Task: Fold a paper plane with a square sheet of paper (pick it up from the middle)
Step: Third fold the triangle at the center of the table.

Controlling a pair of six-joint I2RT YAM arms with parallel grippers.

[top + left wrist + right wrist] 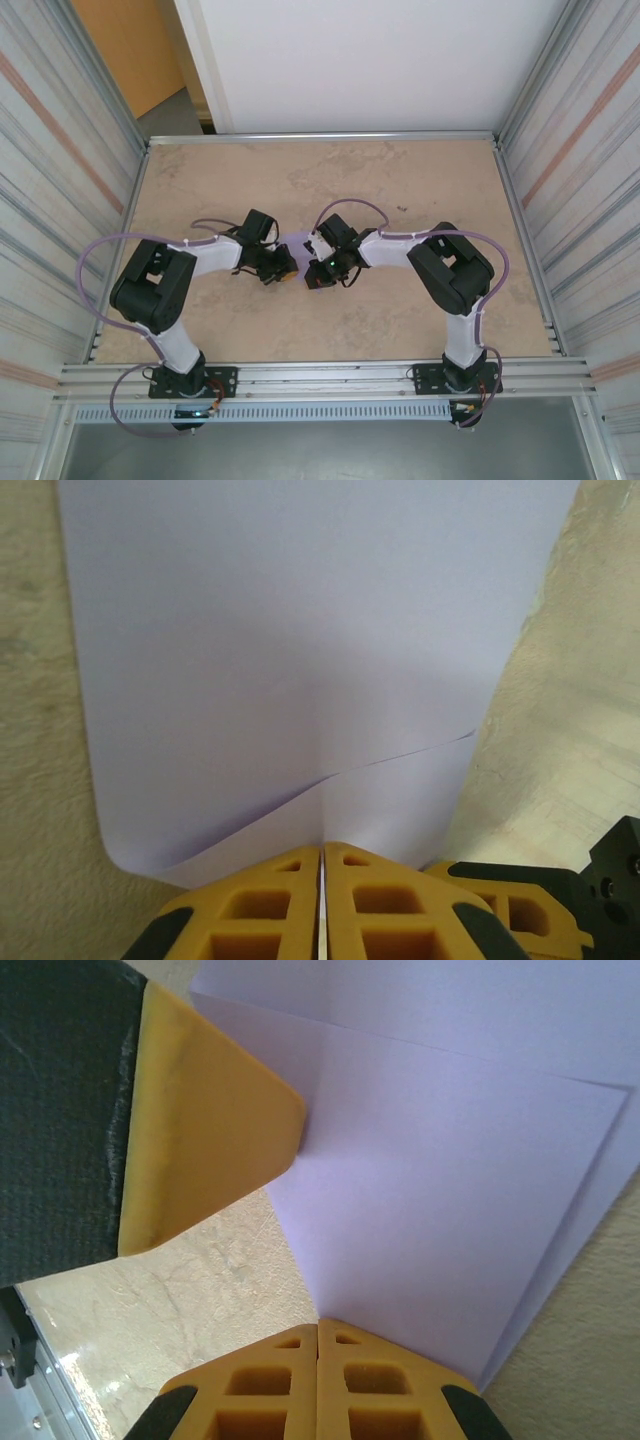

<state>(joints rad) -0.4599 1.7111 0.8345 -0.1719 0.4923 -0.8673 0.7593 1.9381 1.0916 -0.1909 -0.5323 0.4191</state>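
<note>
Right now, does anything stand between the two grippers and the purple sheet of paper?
Nothing visible does. The left gripper and the right gripper are each shut directly on the sheet of paper, with their fingertips touching it.

This looks like a robot test cell in a lab or workshop. A beige, stone-patterned surface (400, 320) is boxed in by ribbed grey side walls (60, 150) and a plain white back panel (370, 60). Aluminium rails (330, 375) run along the near edge, and two arms are bolted to them, the left arm (170, 290) and the right arm (450, 275), with lilac cables (100, 243) looping off their joints. Past the far left corner stands an orange wall (125, 45).
</note>
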